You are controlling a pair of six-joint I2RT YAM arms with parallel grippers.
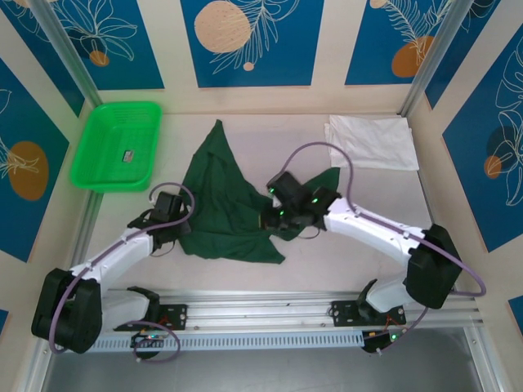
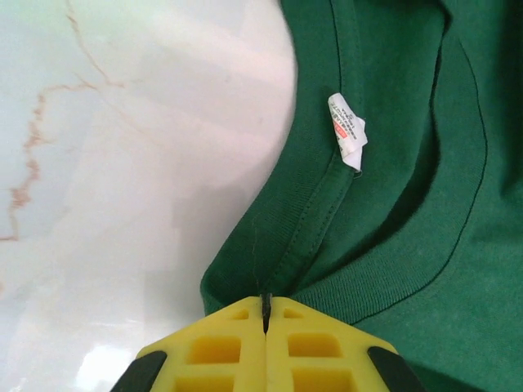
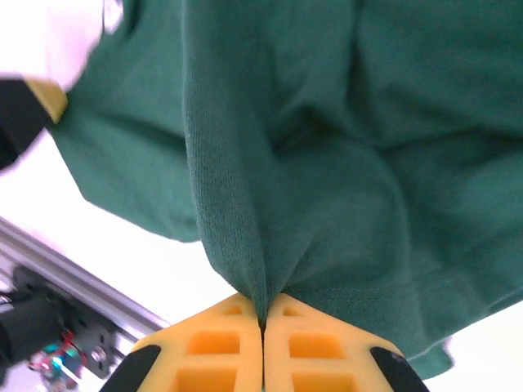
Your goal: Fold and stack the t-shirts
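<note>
Dark green t-shirt (image 1: 225, 200) lies crumpled in the middle of the white table (image 1: 327, 261), and I have it at both sides. From the top camera my left gripper (image 1: 178, 225) sits at the shirt's near left edge and my right gripper (image 1: 276, 219) at its right edge, but from up there I cannot tell how the jaws stand.

The wrist cameras settle that. On the left wrist, my left gripper (image 2: 264, 309) has its yellow fingers (image 2: 216, 347) pressed together, with a thin edge of the green cloth nipped between them just beside the neckband (image 2: 315, 216). A small white label (image 2: 348, 131) hangs inside the collar, a detail the top view is too far away to give. Bare marbled table (image 2: 122, 163) lies to the left of the cloth.

On the right wrist, my right gripper (image 3: 262, 309) is likewise clamped, pinching a fold of the green knit (image 3: 327, 163) that rises in a ridge from between the fingertips, next to a stitched hem. The metal rail (image 3: 73, 273) at the table's near edge shows at lower left.

The top camera alone takes in the wider scene: the white t-shirt (image 1: 372, 140), folded flat at the far right corner, almost touching the green one, and a bright green mesh basket (image 1: 122, 109) at the far left with a small dark item (image 1: 128, 154) lying in it.
</note>
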